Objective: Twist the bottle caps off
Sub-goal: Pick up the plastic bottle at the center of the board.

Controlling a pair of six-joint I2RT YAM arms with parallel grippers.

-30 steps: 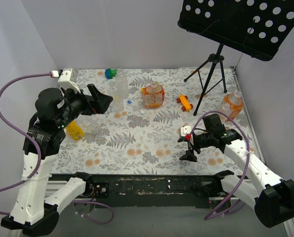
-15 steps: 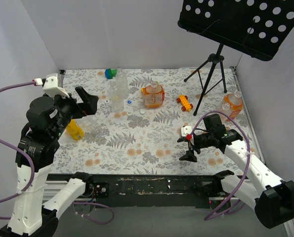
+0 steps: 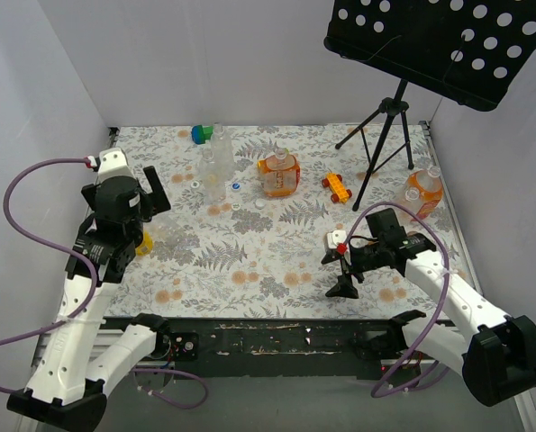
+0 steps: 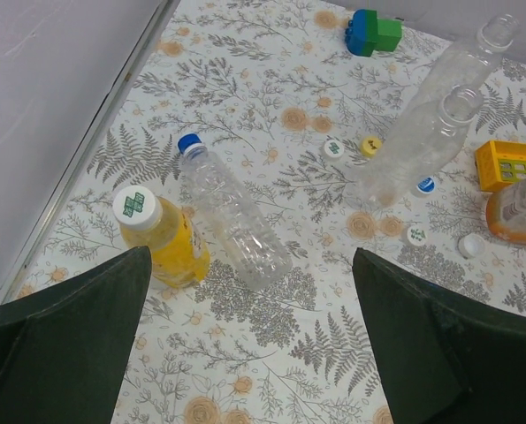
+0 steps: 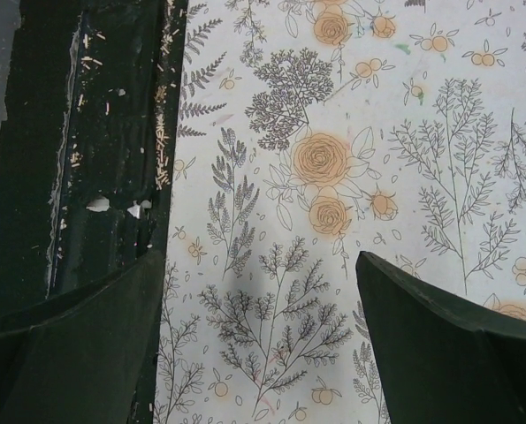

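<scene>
Work looks partly done: tall clear plastic bottles (image 4: 439, 115), upper right, stand open among loose small round caps (image 4: 416, 234). Lower left, a white cap (image 4: 135, 205) and a blue cap (image 4: 189, 143) sit on their bottles, not yet unscrewed. Left gripper (image 4: 251, 261) and right gripper (image 5: 258, 261) gape wide, empty.

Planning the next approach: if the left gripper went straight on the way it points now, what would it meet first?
Most likely the clear bottle with the blue cap, lying straight ahead of the open left gripper. The yellow bottle sits just off that line. Depth is unclear.
</scene>
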